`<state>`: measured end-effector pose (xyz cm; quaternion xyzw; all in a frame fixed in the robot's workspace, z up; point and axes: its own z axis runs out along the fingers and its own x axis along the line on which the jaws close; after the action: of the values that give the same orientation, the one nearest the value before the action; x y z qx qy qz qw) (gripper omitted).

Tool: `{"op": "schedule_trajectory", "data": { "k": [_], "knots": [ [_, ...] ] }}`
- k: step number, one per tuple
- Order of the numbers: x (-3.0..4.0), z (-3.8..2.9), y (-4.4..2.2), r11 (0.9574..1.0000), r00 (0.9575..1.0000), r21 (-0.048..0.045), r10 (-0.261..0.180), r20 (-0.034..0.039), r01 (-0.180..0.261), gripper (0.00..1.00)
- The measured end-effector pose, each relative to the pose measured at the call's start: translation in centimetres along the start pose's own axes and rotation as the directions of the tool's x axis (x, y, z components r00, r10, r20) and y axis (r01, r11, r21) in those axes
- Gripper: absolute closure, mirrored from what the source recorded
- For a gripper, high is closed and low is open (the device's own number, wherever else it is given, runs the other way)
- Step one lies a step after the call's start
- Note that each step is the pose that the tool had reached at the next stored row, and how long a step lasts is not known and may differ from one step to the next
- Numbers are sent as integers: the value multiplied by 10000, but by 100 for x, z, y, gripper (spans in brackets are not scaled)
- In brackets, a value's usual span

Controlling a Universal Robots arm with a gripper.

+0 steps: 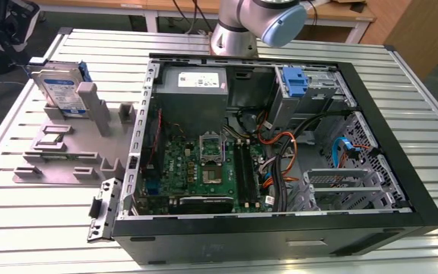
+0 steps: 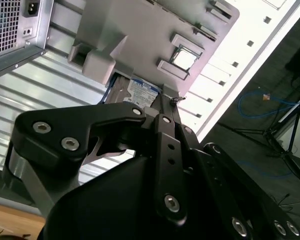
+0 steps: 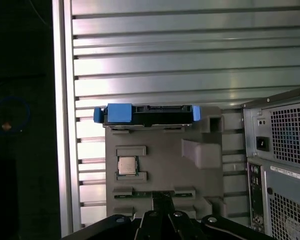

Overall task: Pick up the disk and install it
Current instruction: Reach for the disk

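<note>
"What did it all sit on?"

"A slatted metal table (image 1: 44, 228), with dark floor beyond its edge. An open computer case (image 1: 264, 242) lay on it. A grey holder (image 1: 59, 161) sat just beside the case, at the exterior view's left."

"And nearest the wrist cameras?"

"The gripper (image 3: 162, 207), all black links. The pincer was clenched. It was apart from the disk. Past it, a processor chip (image 3: 126, 165) lay flat in the holder. At the holder's farther end stood the disk (image 3: 145, 114), upright on its short edge in a slot, with its blue carrier round it."

"So which step was in hand?"

"The approach for the pick, I judged. The disk was not lifted and was nowhere inside the case."

"What did the pick call for?"

"The pincer had to be set above the disk's upper edge and squared to its flat faces. Then a straight pull was needed, so the carrier would not bind on the holder's posts. A bay at the case's far corner, where a lone blue bracket (image 1: 295, 80) sat, looked a likely home, though I couldn't be sure."
</note>
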<state>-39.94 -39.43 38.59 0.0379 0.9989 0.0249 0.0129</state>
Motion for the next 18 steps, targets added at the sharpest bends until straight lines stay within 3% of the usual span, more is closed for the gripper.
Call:
{"op": "schedule_trajectory", "data": {
  "k": [8,14,18],
  "knots": [
    [9,36,116,10000,10000,-15,0,-1,0,89],
    [10,42,143,10000,10000,-15,1,-2,-1,89],
    [0,64,212,10000,10000,-15,1,-1,-1,89]
  ]
}}
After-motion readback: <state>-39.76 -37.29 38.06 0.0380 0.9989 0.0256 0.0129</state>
